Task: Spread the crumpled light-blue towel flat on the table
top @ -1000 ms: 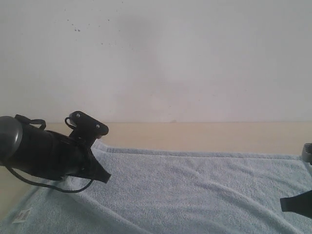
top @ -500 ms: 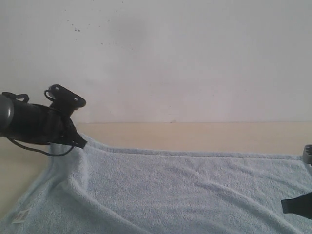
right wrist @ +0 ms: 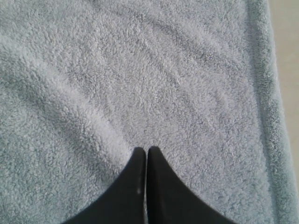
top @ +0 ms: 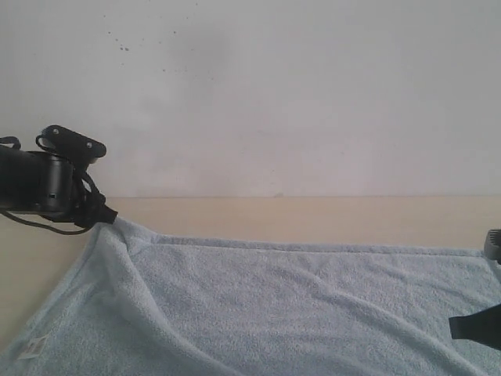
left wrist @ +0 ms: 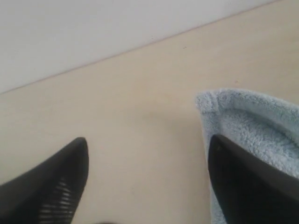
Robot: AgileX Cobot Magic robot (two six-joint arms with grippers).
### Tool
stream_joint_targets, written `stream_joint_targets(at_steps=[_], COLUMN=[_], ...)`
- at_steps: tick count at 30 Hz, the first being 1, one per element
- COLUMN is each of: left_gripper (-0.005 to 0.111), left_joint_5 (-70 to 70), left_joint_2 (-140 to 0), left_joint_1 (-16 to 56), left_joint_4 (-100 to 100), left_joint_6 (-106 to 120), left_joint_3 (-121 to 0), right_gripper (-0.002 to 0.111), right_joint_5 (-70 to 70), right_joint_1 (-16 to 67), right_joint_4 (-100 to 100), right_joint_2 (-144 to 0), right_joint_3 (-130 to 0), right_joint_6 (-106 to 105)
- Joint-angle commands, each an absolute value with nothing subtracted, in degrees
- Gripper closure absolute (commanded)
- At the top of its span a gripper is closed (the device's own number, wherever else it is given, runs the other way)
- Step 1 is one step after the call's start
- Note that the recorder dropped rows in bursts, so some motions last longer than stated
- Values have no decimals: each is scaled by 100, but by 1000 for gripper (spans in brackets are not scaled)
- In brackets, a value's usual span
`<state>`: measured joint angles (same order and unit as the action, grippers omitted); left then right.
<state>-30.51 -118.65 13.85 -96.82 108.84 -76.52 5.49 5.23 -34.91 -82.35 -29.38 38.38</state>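
Observation:
The light-blue towel [top: 297, 305] lies spread over the beige table [top: 329, 218], with soft ridges across it and a small white tag [top: 33, 345] at its near left corner. My left gripper [top: 106, 215] is at the towel's far left corner. In the left wrist view that gripper [left wrist: 147, 140] is open, with bare table [left wrist: 140, 107] between its fingers and the hemmed towel corner [left wrist: 219, 100] beside one finger. My right gripper [top: 468, 326] is at the right over the towel. The right wrist view shows this gripper [right wrist: 147, 150] shut, fingertips together above the terry cloth [right wrist: 154, 70].
A white speckled wall [top: 274, 94] rises right behind the table's far edge. A strip of bare table [top: 23, 274] shows left of the towel and along the back. The towel's hemmed far border lies beside bare table.
My left arm has drawn back to the left and toward the wall, and the towel's far left corner moved with it, stretching that side out. The right gripper has stayed put.

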Motion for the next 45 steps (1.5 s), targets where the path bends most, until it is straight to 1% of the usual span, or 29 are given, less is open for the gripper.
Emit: stream_joint_targets(at_steps=[1, 9, 12, 14, 17, 19, 23, 27, 30, 32, 34, 37, 41, 45], left_gripper=[40, 42, 48, 60, 89, 102, 102, 102, 102, 102, 102, 102, 102, 102], left_joint_5=[-3063, -3519, -3466, -3380, -3323, -3334, -3422, -3422, -3402, -3166, -2987, -2876, -2115, -2131], left_joint_2=[-11784, -11273, -10899, -10628, -10272, -10052, -9690, -9500, -9344, -9292, -9292, -9292, -9292, -9343], left_joint_1=[1381, 1445, 1600, 1746, 1996, 2160, 2369, 2384, 2384, 2384, 2384, 2384, 2384, 2384], left_joint_4=[-9995, -9995, -9995, -9995, -9995, -9995, -9995, -9995, -9995, -9995, -9995, -9995, -9995, -9768], left_joint_6=[11308, 11284, 11284, 11284, 11149, 10861, 10448, 10215, 9917, 9801, 9696, 9273, 9260, 9191], left_joint_3=[-7692, -7513, -7154, -6784, -6146, -5714, -4939, -4204, -3537, -3399, -3250, -3023, -2874, -2874], right_gripper=[108, 108, 108, 108, 108, 108, 108, 108, 108, 108, 108, 108, 108, 108], right_joint_5=[536, 508, 404, 369, 369, 369, 401, 417, 375, 398, 409, 395, 328, 318], right_joint_1=[516, 516, 516, 516, 516, 516, 516, 543, 972, 1320, 1434, 1434, 1434, 1434], right_joint_4=[-3484, -3484, -3484, -3395, -3320, -3263, -3069, -2961, -2906, -2906, -2906, -2906, -2906, -2906], right_joint_2=[-8179, -8179, -8179, -8179, -8179, -8179, -8179, -8179, -8179, -8179, -8179, -8179, -8179, -8179], right_joint_3=[-2935, -2935, -2935, -2935, -2935, -2935, -2935, -2887, -2735, -2713, -2713, -2713, -2713, -2713], right_joint_6=[3849, 3849, 3860, 3861, 3861, 3861, 3869, 3873, 3775, 3511, 3373, 3373, 3395, 3404])
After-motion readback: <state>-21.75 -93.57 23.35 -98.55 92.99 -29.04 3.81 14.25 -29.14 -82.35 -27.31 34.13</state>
